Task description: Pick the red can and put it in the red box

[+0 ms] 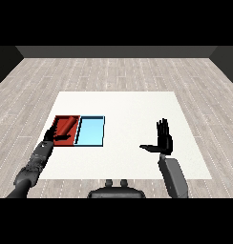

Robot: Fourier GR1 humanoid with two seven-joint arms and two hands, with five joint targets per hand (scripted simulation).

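Note:
The red can (67, 126) lies on its side inside the red tray (75, 117), slanting from the near left towards the far right. My left hand (52, 135) hovers over the tray's near left corner, right beside the can's lower end, with fingers relaxed and thumb stretched to the right; it holds nothing. My right hand (163, 141) is raised over the right part of the white table (123, 105), open, fingers straight up and thumb pointing left, far from both trays.
The light blue tray (90, 131) lies directly to the right of the red tray, sharing a wall with it. A wooden floor surrounds the table on all sides.

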